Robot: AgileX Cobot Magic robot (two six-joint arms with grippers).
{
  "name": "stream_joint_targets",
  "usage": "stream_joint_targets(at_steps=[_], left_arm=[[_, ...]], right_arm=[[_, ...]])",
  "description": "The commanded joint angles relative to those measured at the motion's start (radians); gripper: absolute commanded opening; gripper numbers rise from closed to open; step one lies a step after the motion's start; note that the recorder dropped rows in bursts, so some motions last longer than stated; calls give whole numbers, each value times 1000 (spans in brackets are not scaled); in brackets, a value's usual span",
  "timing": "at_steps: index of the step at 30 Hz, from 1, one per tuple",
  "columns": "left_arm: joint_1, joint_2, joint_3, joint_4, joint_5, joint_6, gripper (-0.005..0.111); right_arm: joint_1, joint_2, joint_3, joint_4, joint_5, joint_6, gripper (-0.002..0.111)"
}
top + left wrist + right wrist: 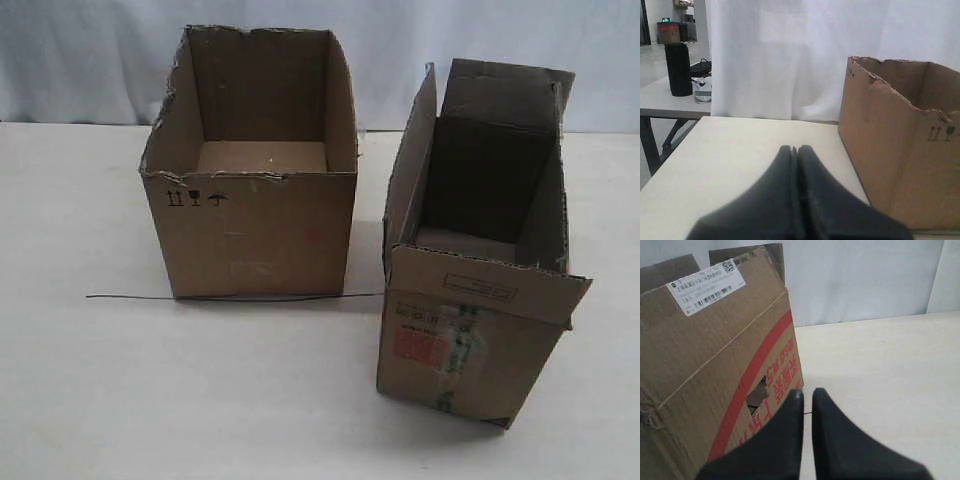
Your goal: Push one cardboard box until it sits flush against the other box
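The narrower cardboard box (pixel 470 345), with a red label and green-striped tape on its front and its flaps up, stands on the right of the white table. The wider other box (pixel 255 235), with torn top edges and black symbols, stands at centre left, a small gap away and angled differently. Neither gripper shows in the exterior view. My left gripper (pixel 796 148) is shut and empty, well above the table beside the other box (pixel 900 150). My right gripper (pixel 807 391) is shut with a thin slit between its fingers, close beside the red-striped side of the cardboard box (pixel 705 350).
A thin black wire (pixel 130 297) lies on the table (pixel 100 400) along the front of the wider box. A white curtain (pixel 790 50) hangs behind the table. Beyond the table's left edge stands another table with a black cylinder (pixel 678 69).
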Motion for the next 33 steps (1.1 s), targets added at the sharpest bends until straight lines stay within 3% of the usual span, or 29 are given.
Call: stream_joint_targets(at_steps=[1,10,14,17,19,21,22,24,25,28,30,33], left_arm=[[4,-3,2,5,-3,-2,0],[4,-3,2,5,-3,-2,0],[4,-3,2,5,-3,-2,0],[4,-3,2,5,-3,-2,0],[4,-3,2,5,-3,-2,0],[4,-3,2,5,-3,-2,0],[4,-3,2,5,-3,-2,0],[4,-3,2,5,-3,-2,0],[4,-3,2,5,-3,-2,0],[4,-3,2,5,-3,-2,0],[4,-3,2,5,-3,-2,0],[4,-3,2,5,-3,-2,0]], right_arm=[[0,-3,4,-7,-9,-8,5],[0,-3,4,-7,-68,-8,5],[0,-3,4,-7,-244,-10,5],[0,-3,4,3,-526,-4,5],[4,-3,4,90,-712,75,5],[4,-3,4,203,-763,124,5],[4,-3,-1,307,-647,118,5],[4,52,-107,417,-309,-132,5],[4,113,-147,442,-229,-199,5],[4,341,-294,486,-71,-110,5],[4,507,-434,443,134,-74,5],[4,762,-705,176,466,8,5]])
